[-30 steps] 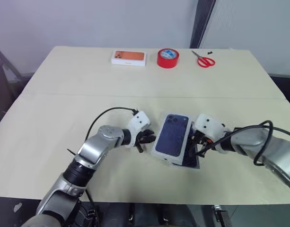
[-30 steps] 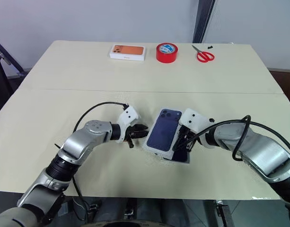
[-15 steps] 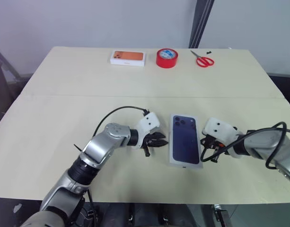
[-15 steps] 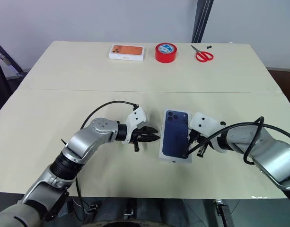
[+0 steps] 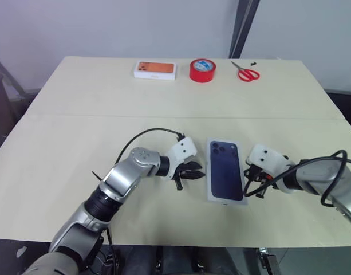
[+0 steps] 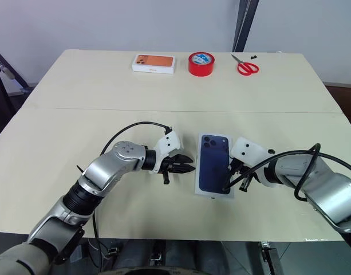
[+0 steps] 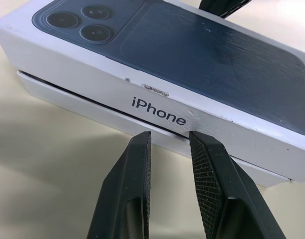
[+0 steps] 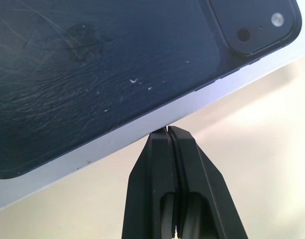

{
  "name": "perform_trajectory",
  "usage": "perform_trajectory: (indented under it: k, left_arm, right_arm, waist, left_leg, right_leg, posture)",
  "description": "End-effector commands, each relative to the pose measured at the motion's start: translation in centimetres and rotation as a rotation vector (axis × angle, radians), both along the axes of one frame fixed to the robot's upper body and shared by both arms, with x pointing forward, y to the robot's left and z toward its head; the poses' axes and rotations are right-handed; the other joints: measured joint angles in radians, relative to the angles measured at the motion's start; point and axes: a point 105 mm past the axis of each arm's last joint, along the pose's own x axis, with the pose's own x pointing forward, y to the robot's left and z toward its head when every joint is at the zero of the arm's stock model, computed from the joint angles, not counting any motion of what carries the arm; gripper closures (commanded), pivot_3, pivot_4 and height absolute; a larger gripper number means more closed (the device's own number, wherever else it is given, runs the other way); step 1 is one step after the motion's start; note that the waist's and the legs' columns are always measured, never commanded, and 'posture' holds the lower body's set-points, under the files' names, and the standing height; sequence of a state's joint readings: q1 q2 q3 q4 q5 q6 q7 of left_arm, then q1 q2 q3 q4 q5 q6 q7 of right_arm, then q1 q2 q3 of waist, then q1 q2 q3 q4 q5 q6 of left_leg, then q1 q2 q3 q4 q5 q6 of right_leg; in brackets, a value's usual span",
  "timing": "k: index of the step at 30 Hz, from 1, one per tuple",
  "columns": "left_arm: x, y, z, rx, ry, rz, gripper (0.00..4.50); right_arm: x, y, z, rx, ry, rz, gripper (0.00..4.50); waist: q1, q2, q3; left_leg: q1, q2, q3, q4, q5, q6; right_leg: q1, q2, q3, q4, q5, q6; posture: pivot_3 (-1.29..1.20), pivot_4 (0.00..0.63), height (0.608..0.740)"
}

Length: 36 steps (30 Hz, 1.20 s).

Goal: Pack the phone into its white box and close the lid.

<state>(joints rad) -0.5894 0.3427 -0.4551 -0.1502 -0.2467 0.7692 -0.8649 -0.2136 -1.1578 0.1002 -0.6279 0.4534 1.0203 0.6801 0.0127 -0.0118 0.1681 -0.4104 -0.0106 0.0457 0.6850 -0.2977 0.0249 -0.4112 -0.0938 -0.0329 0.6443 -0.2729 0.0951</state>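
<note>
- White box (image 5: 225, 177) sits near-centre on the table (image 5: 78, 143), between the two grippers, long axis running near-to-far.
- Phone: can't see it. The navy face with the camera cluster looks like print on the lid (image 7: 192, 74), since "iPhone" is on its side wall. I judge the phone is inside, under the lid.
- Lid isn't fully seated. A dark gap shows along the left side, and the tray (image 7: 92, 107) sticks out below it.
- Left gripper (image 7: 169, 137): fingers slightly spread, nothing between them, tips level with that seam and just beside the lid wall.
- Right gripper (image 8: 168, 132): fingers pressed together, empty, tip at the lid's right edge. Can't tell whether it's touching or just short.
- Risk 1: a sideways push from either tip slides the whole box over the smooth table instead of closing it, as nothing pins the tray.
- Risk 2: the left tips go into the seam and lever the lid up, which reopens it.
- Risk 3: pressing down on one edge only cocks the lid and jams it on the tray rim. If the phone sits proud inside, it won't seat at all.
- Risk 4: uneven squeeze from both sides spins the box out from between the tips.
- Orange-print box (image 5: 155, 69), tape (image 5: 202, 70) and scissors (image 5: 249, 73) are at the far edge, well apart, so no collision concern.
</note>
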Motion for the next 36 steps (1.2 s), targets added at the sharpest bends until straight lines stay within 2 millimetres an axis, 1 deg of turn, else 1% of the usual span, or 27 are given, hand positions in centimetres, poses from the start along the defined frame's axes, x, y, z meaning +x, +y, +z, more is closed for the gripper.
perform_trajectory:
  k: [1,8,19,22,24,26,28,31,34,36]
  left_arm:
    - [-0.2,-0.5,0.7,-0.02,-0.031,-0.023,3.23]
    - [0.4,-0.3,0.7,-0.028,-0.027,0.007,3.23]
    - [0.4,-0.2,0.5,-0.019,-0.023,0.007,3.23]
    - [0.7,0.3,0.6,-0.021,-0.02,0.025,3.23]
    - [1.0,1.0,0.8,-0.03,-0.016,0.05,3.23]
    - [1.4,1.8,1.4,-0.047,-0.015,0.074,3.23]
    - [1.9,2.2,2.2,-0.081,-0.016,0.096,3.23]
    - [3.2,1.6,4.3,-0.168,-0.029,0.136,3.23]
    - [4.5,0.0,5.0,-0.174,-0.075,0.154,3.23]
    - [4.8,-1.5,5.1,-0.177,-0.087,0.142,3.23]
  right_arm:
    - [-0.2,0.9,0.7,0.006,-0.033,0.048,4.46]
    - [0.0,0.9,0.6,0.007,-0.038,0.041,4.46]
    - [0.1,0.5,0.3,-0.001,-0.039,0.019,4.46]
    - [0.1,-0.1,0.7,-0.018,-0.049,0.013,4.46]
    - [0.0,-0.8,1.4,-0.029,-0.061,0.016,4.46]
    - [-0.2,-1.2,2.2,-0.016,-0.071,0.031,4.46]
    - [-0.6,-1.2,2.9,0.017,-0.073,0.057,4.46]
    - [-1.8,-0.6,3.5,0.081,-0.051,0.12,4.46]
    - [-3.0,0.8,3.1,0.137,-0.013,0.173,4.46]
    - [-3.3,1.5,2.4,0.15,0.004,0.186,4.46]
  waist:
    - [0.0,0.0,0.0]
    - [0.0,0.0,0.0]
    - [0.0,0.0,0.0]
    - [0.0,0.0,0.0]
    - [0.001,0.0,0.0]
    - [0.0,0.0,0.0]
    - [0.0,0.0,0.0]
    - [0.003,0.0,0.0]
    - [0.005,-0.001,0.0]
    - [0.004,-0.001,0.0]
  left_leg:
    - [0.0,0.0,0.0,0.0,0.0,0.0]
    - [0.0,0.0,0.0,0.0,0.0,0.0]
    - [0.0,0.0,0.0,0.0,0.0,0.0]
    - [0.0,0.0,0.0,0.0,0.0,0.0]
    - [0.0,0.0,0.0,0.0,0.0,0.0]
    - [0.0,0.0,0.0,0.001,0.0,0.0]
    - [0.0,0.0,0.0,0.001,0.0,0.0]
    - [0.001,0.0,0.0,0.001,0.0,0.0]
    - [0.001,-0.001,0.0,0.002,0.0,0.001]
    - [0.001,-0.001,0.0,0.002,0.0,0.001]
  right_leg:
    - [0.0,0.0,0.0,0.0,0.0,0.0]
    - [0.0,0.0,0.0,0.0,0.0,0.0]
    - [0.0,0.0,0.0,0.0,0.0,0.0]
    - [0.0,0.001,0.0,0.0,0.0,0.0]
    - [0.0,0.0,0.0,0.0,0.0,0.0]
    - [0.0,0.0,0.0,0.001,0.0,0.0]
    - [0.0,0.001,0.0,0.001,0.0,0.0]
    - [0.001,0.001,0.0,0.001,0.0,0.0]
    - [0.002,0.001,-0.001,0.0,0.0,0.0]
    - [0.002,0.001,-0.001,0.001,0.0,0.0]
  posture:
    - [0.0,0.15,0.719]
    - [0.0,0.15,0.719]
    - [0.0,0.15,0.719]
    - [0.0,0.15,0.719]
    - [0.0,0.15,0.719]
    - [0.0,0.15,0.719]
    - [0.0,0.15,0.719]
    - [0.0,0.15,0.719]
    - [0.0,0.15,0.719]
    - [0.0,0.15,0.719]
